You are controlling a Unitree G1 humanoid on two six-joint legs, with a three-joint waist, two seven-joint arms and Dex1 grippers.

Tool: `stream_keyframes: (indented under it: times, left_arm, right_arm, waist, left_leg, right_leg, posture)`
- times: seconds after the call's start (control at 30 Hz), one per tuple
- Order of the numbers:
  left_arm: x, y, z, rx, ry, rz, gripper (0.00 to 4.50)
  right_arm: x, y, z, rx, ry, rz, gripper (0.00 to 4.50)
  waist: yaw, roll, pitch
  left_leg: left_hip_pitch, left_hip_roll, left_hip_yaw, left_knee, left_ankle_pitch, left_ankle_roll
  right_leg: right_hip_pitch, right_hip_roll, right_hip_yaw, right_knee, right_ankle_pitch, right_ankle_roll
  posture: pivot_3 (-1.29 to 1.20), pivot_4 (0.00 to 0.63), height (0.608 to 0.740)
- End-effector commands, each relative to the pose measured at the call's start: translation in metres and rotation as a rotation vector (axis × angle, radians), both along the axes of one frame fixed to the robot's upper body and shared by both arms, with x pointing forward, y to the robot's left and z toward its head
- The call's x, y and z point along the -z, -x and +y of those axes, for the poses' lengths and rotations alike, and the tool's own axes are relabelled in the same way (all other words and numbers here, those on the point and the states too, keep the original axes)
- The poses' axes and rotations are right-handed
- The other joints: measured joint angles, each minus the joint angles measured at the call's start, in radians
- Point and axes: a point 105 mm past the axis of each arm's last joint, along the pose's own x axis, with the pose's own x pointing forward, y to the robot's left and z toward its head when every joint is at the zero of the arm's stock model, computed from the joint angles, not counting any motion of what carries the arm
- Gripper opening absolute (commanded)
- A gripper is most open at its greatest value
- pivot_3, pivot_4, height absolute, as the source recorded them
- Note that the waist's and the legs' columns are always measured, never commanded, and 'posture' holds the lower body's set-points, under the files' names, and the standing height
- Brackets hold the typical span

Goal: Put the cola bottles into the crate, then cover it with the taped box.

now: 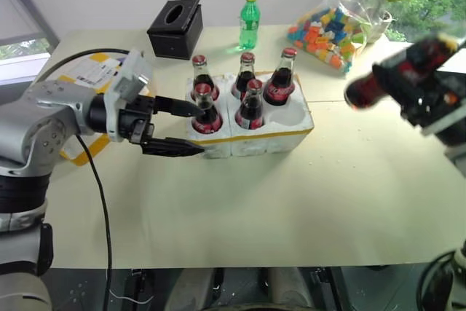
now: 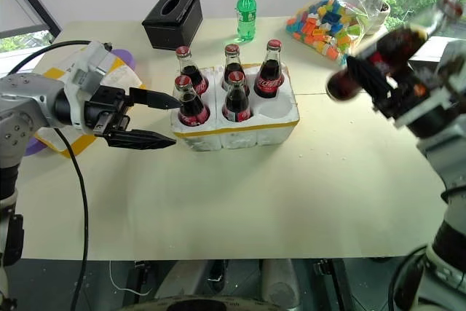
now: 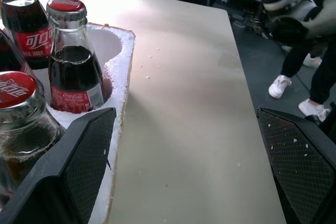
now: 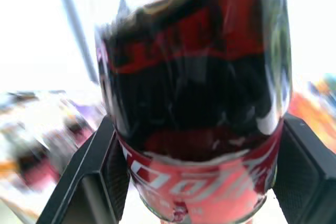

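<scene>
**Five colas in the crate, sixth one up in the air on the right**

Biggest thing first: the table (image 1: 240, 209) is a pale slab with loads of bare room on its near half and right side, nothing standing there at all. The taped box (image 2: 73, 81) sits at the far left edge, mostly hidden behind the left arm, so you just catch yellow stripes and a bit of its white label.

The crate (image 1: 280, 138) is roughly central. Five cola bottles (image 1: 280, 78) stand in it, and the near-right well is open. The left wrist view gets right up against the crate's crumbly white rim and shows foam crumbs on the table that the head views barely give.

The left gripper (image 1: 178, 127) hovers just left of the crate, fingers spread wide, one tip up beside the near-left bottle, not squeezing anything as far as I can tell.

The right gripper (image 4: 194, 182) is clenched around the sixth bottle (image 2: 375, 60), held tilted above the table's right side, well apart from the crate. It's blurry in the head views, and its cap is hard to make out.

Far side: a bag of coloured blocks (image 1: 331, 27), a black tissue box (image 1: 175, 28), a green bottle (image 1: 249, 21). A person's shoes (image 3: 286, 85) show past the table edge in the left wrist view.
</scene>
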Motion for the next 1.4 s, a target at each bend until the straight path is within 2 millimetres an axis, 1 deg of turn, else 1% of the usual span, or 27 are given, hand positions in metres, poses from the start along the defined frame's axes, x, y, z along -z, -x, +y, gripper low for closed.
stream_keyframes:
  times: [0.03,0.13,0.2,0.27,0.37,0.6,0.67,0.7,0.73,0.83,0.9,0.97,1.07,1.13,1.2,1.27,1.33,1.4]
  left_arm:
    - [-0.011,0.002,0.003,-0.013,0.018,-0.062,4.50]
    - [-0.012,0.002,0.004,-0.022,0.022,-0.069,4.50]
    - [-0.014,0.002,0.004,-0.032,0.027,-0.078,4.50]
    - [-0.015,0.002,0.005,-0.037,0.030,-0.082,4.50]
    - [-0.017,0.002,0.004,-0.042,0.035,-0.089,4.50]
    - [-0.020,0.000,0.004,-0.059,0.044,-0.101,4.50]
    - [-0.020,0.000,0.004,-0.063,0.044,-0.103,4.50]
    - [-0.020,0.000,0.004,-0.064,0.045,-0.104,4.50]
    - [-0.021,0.001,0.003,-0.064,0.045,-0.105,4.50]
    - [-0.022,0.000,0.004,-0.073,0.044,-0.110,4.50]
    - [-0.024,0.000,0.007,-0.097,0.042,-0.121,4.50]
    - [-0.027,0.001,0.012,-0.130,0.043,-0.135,4.50]
    - [-0.032,0.006,0.023,-0.196,0.030,-0.160,4.50]
    - [-0.035,0.012,0.035,-0.266,0.011,-0.185,4.50]
    - [-0.036,0.016,0.042,-0.317,-0.003,-0.201,4.50]
    - [-0.041,0.020,0.060,-0.452,-0.030,-0.250,4.50]
    - [-0.041,0.019,0.085,-0.649,-0.109,-0.302,4.50]
    - [-0.033,0.018,0.107,-0.807,-0.216,-0.338,4.50]
  right_arm:
    - [-0.001,-0.009,0.031,-0.088,0.058,0.005,2.86]
    - [0.006,-0.021,0.043,-0.116,0.094,0.030,2.86]
    - [0.020,-0.032,0.055,-0.133,0.148,0.061,2.86]
    - [0.031,-0.040,0.061,-0.146,0.187,0.090,2.86]
    - [0.047,-0.046,0.065,-0.154,0.251,0.120,2.86]
    - [0.082,-0.052,0.072,-0.191,0.398,0.183,2.86]
    - [0.086,-0.056,0.072,-0.184,0.403,0.198,3.89]
    - [0.086,-0.058,0.072,-0.177,0.403,0.198,4.13]
    - [0.085,-0.060,0.071,-0.172,0.402,0.197,4.49]
    - [0.074,-0.060,0.067,-0.169,0.385,0.178,4.49]
    - [0.063,-0.054,0.060,-0.187,0.366,0.170,4.49]
    - [0.051,-0.041,0.052,-0.233,0.364,0.164,4.49]
    - [0.032,-0.010,0.039,-0.342,0.390,0.149,4.49]
    - [0.018,0.013,0.027,-0.411,0.418,0.141,4.49]
    - [0.011,0.026,0.021,-0.443,0.442,0.137,4.49]
    - [-0.008,0.034,0.006,-0.453,0.448,0.112,4.49]
    - [-0.024,0.034,-0.002,-0.452,0.423,0.091,4.49]
    - [-0.027,0.032,-0.001,-0.468,0.412,0.086,4.49]
  waist:
    - [0.000,-0.001,0.000]
    - [0.005,-0.001,0.001]
    - [0.007,-0.001,0.001]
    - [0.003,-0.001,0.001]
    - [0.002,-0.001,0.001]
    - [0.001,-0.002,0.001]
    - [0.001,-0.002,0.001]
    - [0.001,-0.002,0.001]
    - [0.000,-0.002,0.001]
    - [0.000,-0.002,0.001]
    - [0.000,-0.002,0.001]
    - [0.003,-0.001,0.001]
    - [0.003,-0.001,0.001]
    - [0.002,-0.001,0.001]
    - [0.001,-0.001,0.001]
    - [-0.003,-0.001,0.001]
    - [-0.009,-0.001,0.001]
    - [-0.005,-0.001,0.001]
  left_leg:
    - [0.000,0.000,0.000,0.000,0.000,0.000]
    - [-0.001,-0.001,0.000,0.001,0.000,0.001]
    - [-0.001,-0.001,0.000,0.002,0.000,0.001]
    - [-0.001,-0.001,0.001,0.002,0.000,0.001]
    - [-0.001,-0.001,0.000,0.001,0.000,0.000]
    - [-0.001,-0.001,0.001,0.001,0.000,0.000]
    - [-0.001,-0.001,0.000,0.001,0.000,0.000]
    - [-0.001,-0.001,0.000,0.001,0.000,-0.001]
    - [-0.001,-0.001,0.000,0.001,0.000,-0.001]
    - [-0.001,-0.001,0.000,0.001,0.001,-0.001]
    - [-0.001,-0.001,0.000,0.001,0.001,-0.001]
    - [-0.001,-0.001,0.000,0.001,0.000,-0.001]
    - [-0.002,-0.001,0.000,0.001,0.000,0.000]
    - [-0.002,-0.001,0.000,0.001,-0.001,0.001]
    - [-0.002,-0.001,0.000,0.000,-0.002,0.002]
    - [-0.001,0.000,0.001,0.001,-0.001,0.002]
    - [0.000,0.000,0.002,0.001,-0.001,0.001]
    - [0.001,0.001,0.004,0.001,-0.001,0.001]
  right_leg:
    - [0.000,0.000,0.000,0.000,0.000,0.000]
    - [0.000,-0.001,0.000,-0.001,0.000,0.000]
    - [0.000,-0.001,0.000,-0.001,0.000,0.000]
    - [0.000,-0.001,0.000,-0.001,0.001,0.000]
    - [-0.001,0.000,0.000,0.000,0.001,0.000]
    - [-0.001,0.000,0.000,0.000,0.001,0.000]
    - [-0.001,0.000,0.000,0.000,0.001,0.000]
    - [-0.001,0.000,0.000,0.000,0.001,0.000]
    - [-0.001,0.000,0.000,0.000,0.001,0.000]
    - [-0.001,0.000,0.000,0.000,0.001,0.000]
    - [-0.001,0.000,0.000,0.000,0.001,0.000]
    - [-0.001,0.000,0.000,0.000,0.001,0.000]
    - [-0.001,0.000,0.000,-0.001,0.001,0.000]
    - [-0.001,0.000,0.000,-0.002,0.001,0.000]
    - [-0.001,0.000,0.000,-0.002,0.001,0.000]
    - [0.000,0.000,0.000,-0.002,0.001,-0.001]
    - [0.000,0.000,0.001,-0.002,0.001,-0.001]
    - [0.000,-0.001,0.000,-0.002,0.001,-0.002]
  posture:
    - [0.00,0.150,0.732]
    - [0.00,0.150,0.732]
    - [0.00,0.150,0.732]
    - [0.00,0.150,0.732]
    - [0.00,0.150,0.732]
    - [0.00,0.150,0.732]
    - [0.00,0.150,0.732]
    - [0.00,0.150,0.732]
    - [0.00,0.150,0.732]
    - [0.00,0.150,0.732]
    - [0.00,0.150,0.732]
    - [0.00,0.150,0.732]
    - [0.00,0.150,0.732]
    - [0.00,0.150,0.732]
    - [0.00,0.150,0.732]
    - [0.00,0.150,0.732]
    - [0.00,0.150,0.732]
    - [0.00,0.150,0.732]
